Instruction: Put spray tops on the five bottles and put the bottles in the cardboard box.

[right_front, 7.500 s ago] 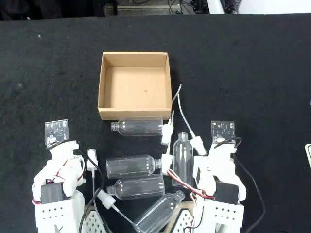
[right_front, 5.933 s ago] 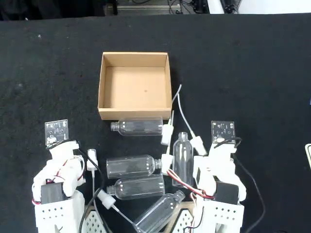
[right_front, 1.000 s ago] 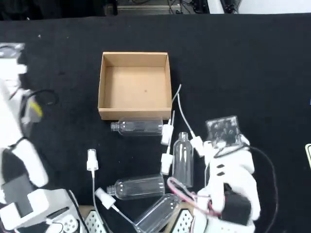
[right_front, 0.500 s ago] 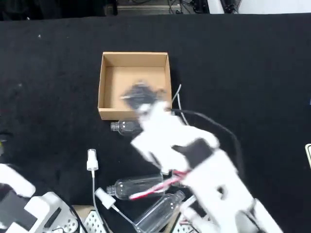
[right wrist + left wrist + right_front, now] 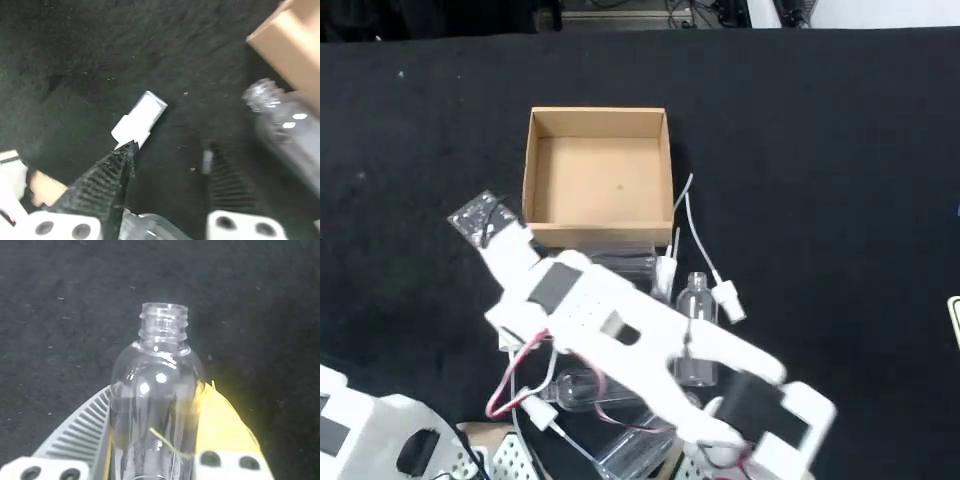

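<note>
A clear bottle [image 5: 152, 390] with a bare threaded neck stands between the grey and yellow jaws of my left gripper [image 5: 156, 390], which is shut on it. My right gripper [image 5: 171, 146] hangs open just above the black mat, one fingertip beside a white spray top [image 5: 140, 122]. Close by lie a capless bottle [image 5: 285, 130] and a corner of the cardboard box [image 5: 292, 45]. In the high view the right arm [image 5: 620, 330] stretches diagonally over the bottles toward the left. The box [image 5: 600, 180] holds nothing.
Two spray tops [image 5: 665, 272] [image 5: 728, 298] with thin tubes lie right of the box's front corner, beside a bottle [image 5: 697, 295]. Another top [image 5: 535, 408] and more bottles [image 5: 570, 388] lie near the front edge under the arm. The left arm's base [image 5: 360, 440] fills the bottom left corner.
The right arm swung from the right side, over the box, and out across the bottles to the left. The left arm dropped back toward the bottom left corner.
</note>
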Controlling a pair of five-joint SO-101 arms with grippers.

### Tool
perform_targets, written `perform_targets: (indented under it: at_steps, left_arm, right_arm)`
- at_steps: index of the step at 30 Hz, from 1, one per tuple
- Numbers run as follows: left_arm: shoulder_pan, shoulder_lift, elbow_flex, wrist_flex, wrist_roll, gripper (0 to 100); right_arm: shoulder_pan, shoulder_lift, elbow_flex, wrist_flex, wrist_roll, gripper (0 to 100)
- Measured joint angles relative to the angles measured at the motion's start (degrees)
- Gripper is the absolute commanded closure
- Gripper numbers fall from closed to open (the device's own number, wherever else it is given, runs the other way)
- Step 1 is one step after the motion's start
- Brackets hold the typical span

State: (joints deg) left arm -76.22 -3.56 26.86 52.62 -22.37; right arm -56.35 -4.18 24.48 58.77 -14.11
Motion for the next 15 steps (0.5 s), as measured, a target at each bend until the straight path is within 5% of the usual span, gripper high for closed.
perform_targets:
  at_steps: [8,15]
  left_arm:
    - [-0.88,0.35,-1.32,0.00,0.00,97]
    - [-0.97,0.35,-1.32,0.00,0.00,97]
  right_arm:
    - [-1.32,13.45,-8.44,-0.18,-16.00,80.2]
    - [-4.57,19.16,-12.84,-0.26,-19.96,80.1]
